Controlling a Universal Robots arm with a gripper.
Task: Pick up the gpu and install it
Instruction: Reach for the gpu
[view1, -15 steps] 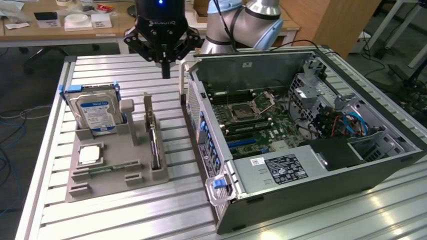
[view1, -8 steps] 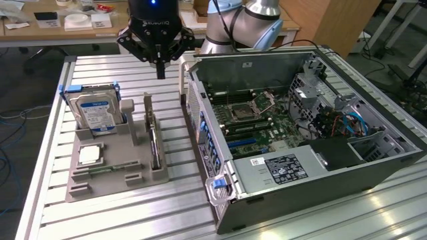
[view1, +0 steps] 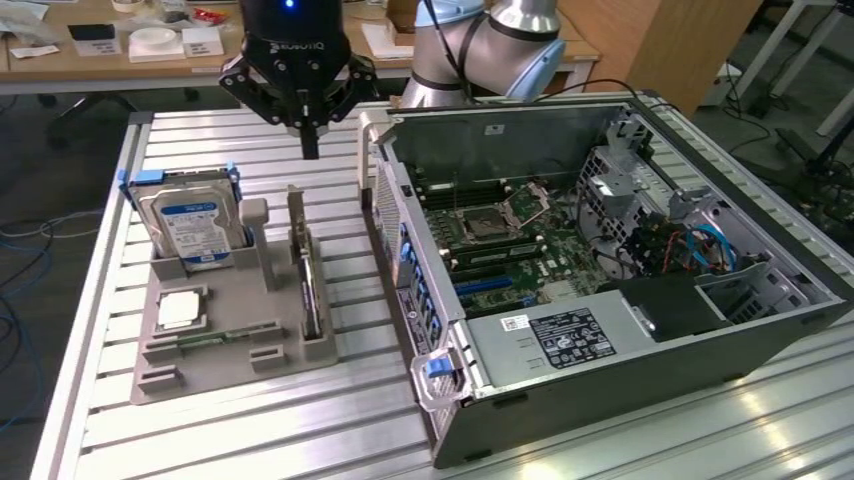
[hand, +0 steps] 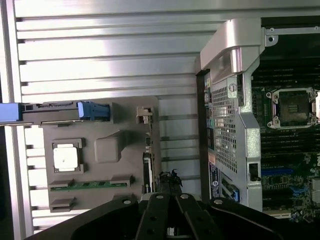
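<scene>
The gpu (view1: 308, 285) stands on edge in a slot of the grey holder tray (view1: 227, 365), seen as a thin dark sliver. In the wrist view the gpu (hand: 146, 167) runs along the side of the tray (hand: 102, 125) nearest the computer case. My gripper (view1: 310, 148) hangs above the table behind the tray's far end, fingers pressed together and pointing down, holding nothing. In the wrist view the shut fingertips (hand: 170, 177) sit just beside the gpu's edge, apart from it.
The tray also holds a silver hard drive (view1: 195, 228) with blue clips, a square processor (view1: 178, 310) and a green memory stick (view1: 203, 340). An open computer case (view1: 601, 270) lies at the exterior view's right, its motherboard (hand: 290, 130) exposed. Slatted metal tabletop (view1: 267, 430) all around.
</scene>
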